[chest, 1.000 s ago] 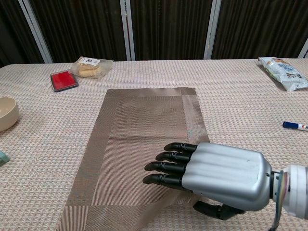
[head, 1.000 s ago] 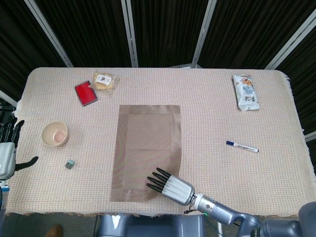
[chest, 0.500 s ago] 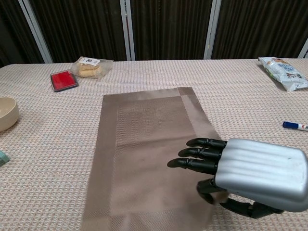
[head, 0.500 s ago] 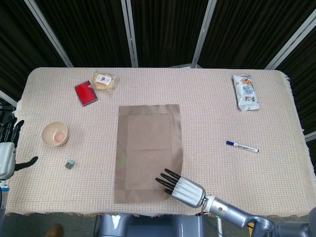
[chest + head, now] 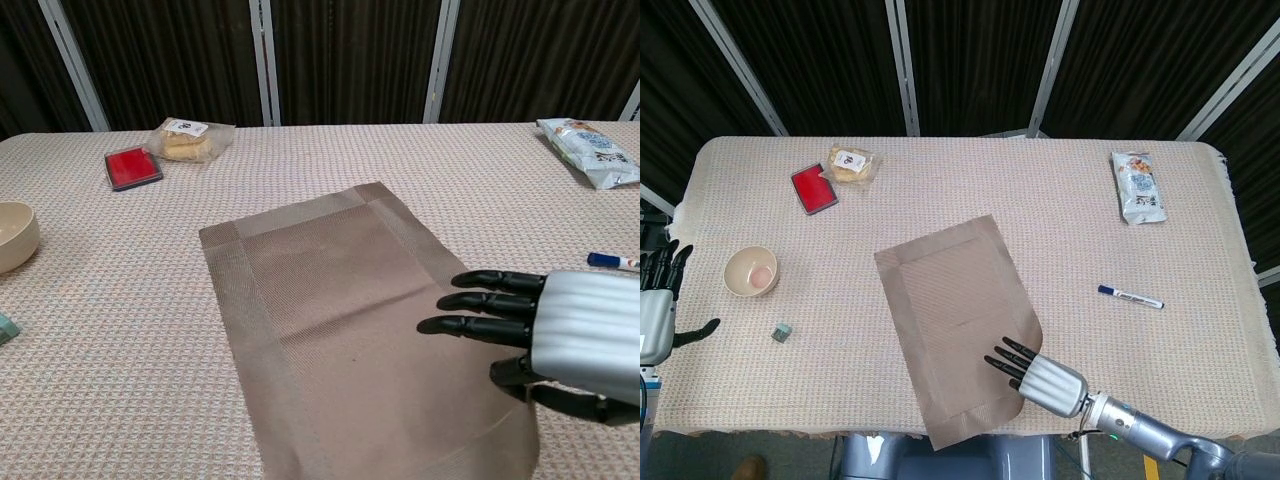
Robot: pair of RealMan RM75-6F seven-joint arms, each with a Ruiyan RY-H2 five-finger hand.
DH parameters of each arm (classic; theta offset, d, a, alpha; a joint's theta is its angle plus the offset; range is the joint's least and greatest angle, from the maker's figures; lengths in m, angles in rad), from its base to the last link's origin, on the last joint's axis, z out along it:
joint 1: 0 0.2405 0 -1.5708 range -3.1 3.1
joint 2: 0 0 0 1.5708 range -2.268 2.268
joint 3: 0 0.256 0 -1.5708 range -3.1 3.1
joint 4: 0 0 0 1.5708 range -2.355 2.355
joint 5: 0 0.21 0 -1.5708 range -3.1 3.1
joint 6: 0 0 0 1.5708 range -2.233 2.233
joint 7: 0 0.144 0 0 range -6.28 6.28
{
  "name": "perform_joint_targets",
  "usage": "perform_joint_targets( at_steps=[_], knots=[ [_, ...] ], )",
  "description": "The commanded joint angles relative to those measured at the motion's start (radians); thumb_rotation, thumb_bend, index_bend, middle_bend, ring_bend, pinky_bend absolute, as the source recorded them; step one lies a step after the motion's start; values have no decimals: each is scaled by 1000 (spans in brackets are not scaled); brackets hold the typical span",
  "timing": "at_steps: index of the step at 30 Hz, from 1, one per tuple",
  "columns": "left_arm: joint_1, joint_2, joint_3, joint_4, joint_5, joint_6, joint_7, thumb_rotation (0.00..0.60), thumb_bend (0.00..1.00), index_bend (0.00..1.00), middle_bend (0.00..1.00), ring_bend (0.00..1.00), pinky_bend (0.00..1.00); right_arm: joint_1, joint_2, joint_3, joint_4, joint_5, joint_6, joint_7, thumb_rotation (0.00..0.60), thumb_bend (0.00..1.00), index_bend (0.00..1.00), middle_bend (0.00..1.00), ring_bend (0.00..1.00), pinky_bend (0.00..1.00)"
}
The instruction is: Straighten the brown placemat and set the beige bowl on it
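Note:
The brown placemat (image 5: 958, 325) (image 5: 345, 320) lies skewed in the middle of the table, its near end swung to the right. My right hand (image 5: 1038, 371) (image 5: 545, 335) is at the mat's near right corner, fingers stretched flat on top and thumb below, pinching it. That corner curls up at the hand. The beige bowl (image 5: 750, 270) (image 5: 12, 235) stands upright on the cloth far to the left, apart from the mat. At the table's left edge my left hand (image 5: 655, 303) hangs off the table, fingers apart, holding nothing.
A red pad (image 5: 813, 188) (image 5: 133, 167) and a bagged pastry (image 5: 852, 163) (image 5: 190, 138) lie at the back left. A snack packet (image 5: 1137, 187) lies back right. A blue marker (image 5: 1130, 296) (image 5: 612, 261) is right of the mat, and a small grey cube (image 5: 782, 333) sits near the bowl.
My right hand has moved right, dragging the mat's near end with it. The mat has turned from roughly straight to skewed. The left hand has stayed put.

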Motion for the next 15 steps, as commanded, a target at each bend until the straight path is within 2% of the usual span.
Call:
perform_joint_targets(
  at_steps=[1,7,12,15],
  knots=[
    [-1,1,-1,1,-2,-3,-3,600,0,0,0,0,0,17,62,4,41,-33,13,-52,600,456,848,0,0,0],
    [-5,-2,-2,5,-8,-14,-2,600,0,0,0,0,0,72,125,64,133,-43,1,-111,600,434,846,0,0,0],
    [-9,-7,-5,12,-20,-23,3,600,0,0,0,0,0,139,119,114,277,-82,-1,-162,600,391,799,0,0,0],
    [-10,-8,-6,16,-25,-26,4,600,0,0,0,0,0,171,102,120,346,-92,-19,-157,600,362,792,0,0,0]
  ],
)
